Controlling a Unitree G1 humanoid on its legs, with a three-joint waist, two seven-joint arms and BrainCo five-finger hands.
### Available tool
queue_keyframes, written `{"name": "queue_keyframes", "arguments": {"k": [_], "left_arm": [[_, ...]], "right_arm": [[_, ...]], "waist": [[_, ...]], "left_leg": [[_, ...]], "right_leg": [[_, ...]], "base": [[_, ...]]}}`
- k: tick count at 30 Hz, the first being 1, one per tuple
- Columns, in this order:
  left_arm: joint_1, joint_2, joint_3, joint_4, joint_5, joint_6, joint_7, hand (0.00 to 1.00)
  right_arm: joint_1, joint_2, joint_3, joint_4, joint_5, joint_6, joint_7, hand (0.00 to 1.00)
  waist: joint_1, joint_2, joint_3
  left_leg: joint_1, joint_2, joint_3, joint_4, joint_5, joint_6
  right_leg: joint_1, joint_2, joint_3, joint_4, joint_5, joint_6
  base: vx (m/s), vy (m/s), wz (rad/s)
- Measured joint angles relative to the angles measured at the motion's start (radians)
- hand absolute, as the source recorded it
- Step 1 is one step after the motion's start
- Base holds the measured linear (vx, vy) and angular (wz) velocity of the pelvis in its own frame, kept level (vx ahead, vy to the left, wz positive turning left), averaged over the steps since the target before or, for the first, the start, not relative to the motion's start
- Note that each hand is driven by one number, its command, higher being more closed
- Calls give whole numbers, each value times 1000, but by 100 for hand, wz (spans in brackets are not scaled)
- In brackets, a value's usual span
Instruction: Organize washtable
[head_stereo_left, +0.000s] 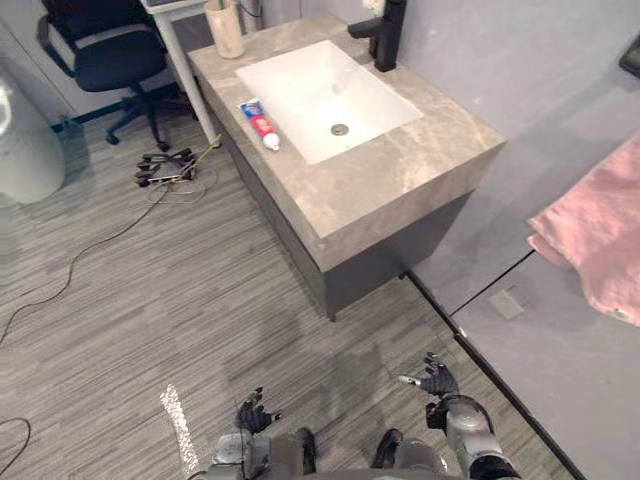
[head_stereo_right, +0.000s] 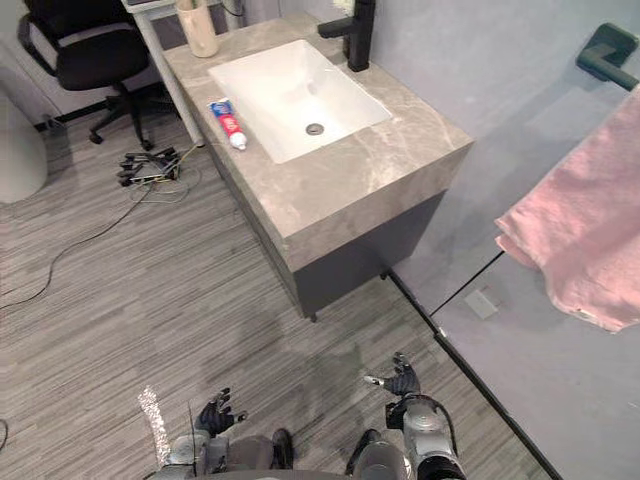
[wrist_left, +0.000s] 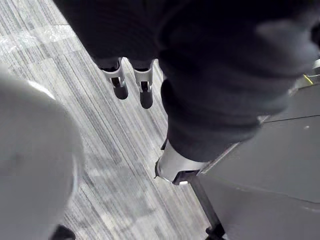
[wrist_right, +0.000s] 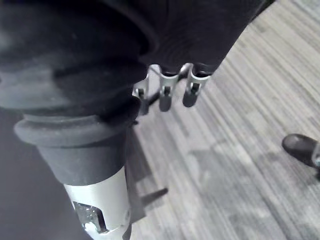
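The left hand (head_stereo_left: 250, 412) and the right hand (head_stereo_left: 437, 380) hang low over the floor with fingers relaxed and spread. Both are empty, I think because the robot stands well apart from the washtable (head_stereo_left: 400, 175) and cannot reach it. The toothpaste tube (head_stereo_left: 259, 124) lies flat on the counter just beside the basin (head_stereo_left: 300, 80) — probably it belongs in the beige cup (head_stereo_left: 226, 30) at the far corner, near the desk.
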Motion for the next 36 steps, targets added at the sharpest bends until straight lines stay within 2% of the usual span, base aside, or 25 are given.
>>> {"name": "queue_keyframes", "arguments": {"k": [1,2,3,4,5,6,9,11,12,13,14,15,17,18,19,20,22,24,27,29,31,33,34,35,36], "left_arm": [[-4,29,-24,6,0,2,-5,0],[-13,30,-35,14,1,4,-11,0],[-26,26,-55,23,11,7,-15,0],[-28,22,-59,36,20,11,-15,0],[-22,22,-59,39,21,11,-15,0],[-5,27,-59,41,32,11,-14,0],[23,40,-29,51,39,5,-12,0],[42,52,5,62,38,3,-10,0],[43,53,15,62,37,4,-10,0],[43,49,37,64,37,3,-10,0],[44,49,64,65,37,2,-9,0],[44,49,73,65,37,2,-10,0],[41,54,105,65,38,0,-10,0],[38,57,108,73,38,2,-9,0],[34,41,119,67,38,4,-12,0],[26,31,122,67,38,4,-13,0],[20,31,119,76,43,11,-14,0],[16,27,120,79,60,14,-14,0],[26,18,142,61,69,14,-14,0],[38,3,179,14,73,14,-14,0],[45,-2,209,1,72,13,-12,0],[46,-7,209,2,72,13,-12,0],[46,-14,207,6,72,13,-12,0],[40,-17,206,18,73,13,-12,0],[36,-9,199,28,72,12,-11,0]], "right_arm": [[17,18,2,21,0,-2,-1,0],[7,17,-2,35,0,-2,-1,0],[-4,14,-19,34,0,1,-8,0],[-2,10,-29,37,0,3,-9,0],[4,12,-28,39,0,6,-9,0],[15,20,-16,40,-1,7,-6,0],[15,36,12,68,-3,18,3,0],[17,45,23,74,-3,21,11,0],[29,44,24,78,-3,24,13,0],[39,38,24,76,-3,23,14,0],[41,37,28,79,-3,25,13,0],[42,39,33,80,-3,24,13,0],[35,51,50,84,-1,24,15,0],[33,50,50,86,-1,24,14,0],[44,53,41,89,-1,19,13,0],[52,43,31,95,-1,19,12,0],[79,61,8,66,11,12,12,0],[84,65,1,65,12,0,13,0],[94,79,-17,63,8,1,13,0],[104,78,-18,61,8,4,13,0],[117,82,-16,49,8,10,12,0],[120,78,-17,45,8,10,11,0],[117,67,-16,43,8,10,11,0],[117,60,-17,46,8,11,10,0],[118,63,-15,55,8,14,9,0]], "waist": [[-14,-52,-24],[-14,-42,-19],[-20,-17,-6],[-15,-24,4],[-13,-24,4],[-14,-20,5],[-9,-3,6],[-14,0,8],[-16,4,12],[-15,3,18],[-13,-4,22],[-13,-7,24],[-13,-55,29],[-17,-64,28],[-19,-56,29],[-19,-39,38],[-37,-45,36],[-47,-45,35],[-36,-31,27],[-12,-24,26],[13,-25,20],[14,-21,20],[14,4,15],[14,11,10],[16,-14,9]], "left_leg": [[29,-37,-3,-92,-3,20],[28,-10,25,-56,-51,30],[35,34,55,-42,-103,-10],[59,-4,67,-83,-56,5],[71,-20,67,-106,-39,10],[91,-43,61,-122,-31,18],[104,-68,50,-122,-30,21],[97,-86,2,-134,-20,44],[100,-92,-29,-142,-19,61],[103,-96,-68,-143,-22,74],[111,-97,-97,-142,-22,74],[115,-98,-104,-142,-22,74],[118,-115,-112,-139,-22,73],[110,-119,-125,-140,-20,68],[84,-117,-126,-67,-23,70],[79,-105,-146,-48,-49,79],[84,-123,-209,-68,-47,75],[80,-128,-241,-68,-50,69],[49,-90,-249,43,-95,17],[-34,-4,-138,295,-132,-27],[-53,60,-49,413,-156,-32],[-68,123,-1,394,-175,-27],[-70,168,4,270,-115,-37],[-62,163,10,210,-95,-13],[-39,126,19,173,-79,-10]], "right_leg": [[14,-18,-18,-98,4,2],[18,-19,-38,-108,17,3],[17,-19,-65,-99,36,3],[17,-47,-62,-105,68,14],[19,-55,-59,-108,80,19],[41,-63,-47,-121,94,28],[52,-73,11,-136,136,25],[50,-69,75,-125,137,23],[42,-52,153,-110,115,13],[36,-8,288,-80,62,23],[35,41,371,-53,18,27],[36,59,390,-46,2,23],[35,92,408,-76,-49,25],[37,95,404,-72,-63,39],[29,100,400,-67,-68,41],[34,126,415,-45,-81,53],[31,160,466,-45,-109,32],[39,162,449,-45,-119,16],[93,183,411,-94,-113,-2],[156,229,421,-128,-103,-20],[218,238,447,-158,-102,-25],[238,235,476,-164,-103,-24],[241,236,481,-163,-107,-9],[244,226,490,-164,-123,23],[245,202,489,-176,-122,30]], "base": [[-124,102,101],[20,69,78],[-18,165,50],[-42,220,39],[-109,275,27],[-91,198,17],[-123,212,10],[-106,86,46],[-119,40,88],[-107,-38,91],[-82,-76,76],[-79,-126,59],[-67,-132,41],[3,-55,32],[37,-64,27],[64,-67,35],[59,-111,56],[129,-77,52],[183,-70,25],[209,-60,-25],[236,36,-56],[198,108,-57],[126,145,-33],[171,194,-19],[143,136,8]]}}
